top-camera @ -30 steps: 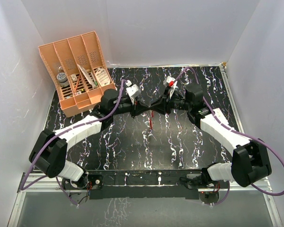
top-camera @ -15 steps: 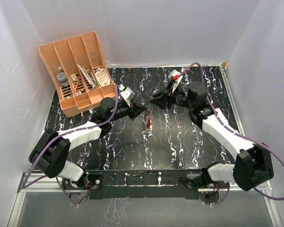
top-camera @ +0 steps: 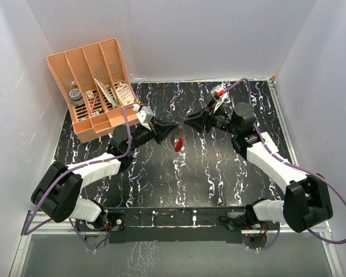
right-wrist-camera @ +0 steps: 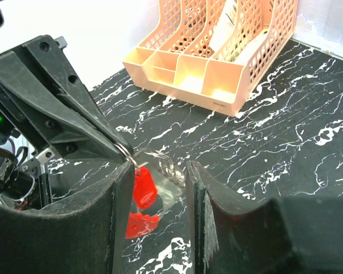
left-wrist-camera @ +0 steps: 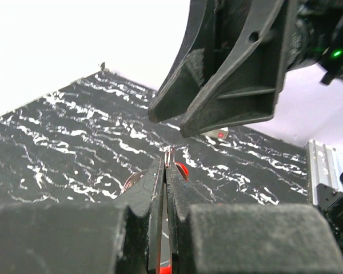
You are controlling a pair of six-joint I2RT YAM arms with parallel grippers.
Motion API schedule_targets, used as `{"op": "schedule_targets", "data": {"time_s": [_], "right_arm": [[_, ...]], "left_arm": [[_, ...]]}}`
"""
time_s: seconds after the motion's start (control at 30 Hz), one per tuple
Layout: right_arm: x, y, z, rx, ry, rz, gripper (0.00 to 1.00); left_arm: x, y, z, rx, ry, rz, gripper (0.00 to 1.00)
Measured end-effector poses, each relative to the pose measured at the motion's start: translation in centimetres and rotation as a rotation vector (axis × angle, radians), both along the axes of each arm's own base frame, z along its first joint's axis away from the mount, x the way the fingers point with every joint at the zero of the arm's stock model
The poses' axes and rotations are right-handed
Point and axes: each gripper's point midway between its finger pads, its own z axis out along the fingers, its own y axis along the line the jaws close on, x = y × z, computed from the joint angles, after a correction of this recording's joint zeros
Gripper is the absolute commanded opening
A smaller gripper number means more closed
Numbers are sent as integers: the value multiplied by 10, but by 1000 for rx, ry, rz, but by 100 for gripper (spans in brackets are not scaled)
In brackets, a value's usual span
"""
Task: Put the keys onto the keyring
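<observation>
My left gripper (top-camera: 172, 128) is shut on the thin silver keyring (top-camera: 176, 138) and holds it up above the black marbled table (top-camera: 219, 173). In the right wrist view the left gripper (right-wrist-camera: 121, 149) pinches the keyring's (right-wrist-camera: 170, 166) top edge. The red-headed keys (right-wrist-camera: 143, 185) hang from it below the grip. My right gripper (right-wrist-camera: 158, 166) is open, its two fingertips just short of the hanging ring and keys, not touching them. In the left wrist view the left gripper (left-wrist-camera: 168, 165) is closed on the ring, with the right gripper (left-wrist-camera: 168, 124) just beyond and above.
An orange slotted file organizer (top-camera: 95, 86) with a few small items stands at the back left; it also shows in the right wrist view (right-wrist-camera: 217, 51). White walls close in the table on three sides. A metal rail (top-camera: 179, 216) runs along the near edge.
The two grippers drew apart, then closed in again over the table's middle. The left gripper has kept hold of the ring, and the hanging keys have shifted slightly left.
</observation>
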Motion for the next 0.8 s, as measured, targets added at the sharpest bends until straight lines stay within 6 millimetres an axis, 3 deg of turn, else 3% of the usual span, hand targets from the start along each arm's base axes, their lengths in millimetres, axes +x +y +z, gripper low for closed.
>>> {"op": "schedule_targets", "data": {"time_s": [0.27, 0.6, 0.8], "right_arm": [[-3, -2, 9, 40, -6, 29, 38], [-11, 3, 17, 64, -25, 85, 36], [-12, 5, 15, 68, -15, 108, 30]], "left_arm": [[-8, 0, 25, -77, -53, -28, 0], [-10, -1, 28, -86, -60, -41, 0], [-11, -1, 28, -86, -58, -46, 0]]}}
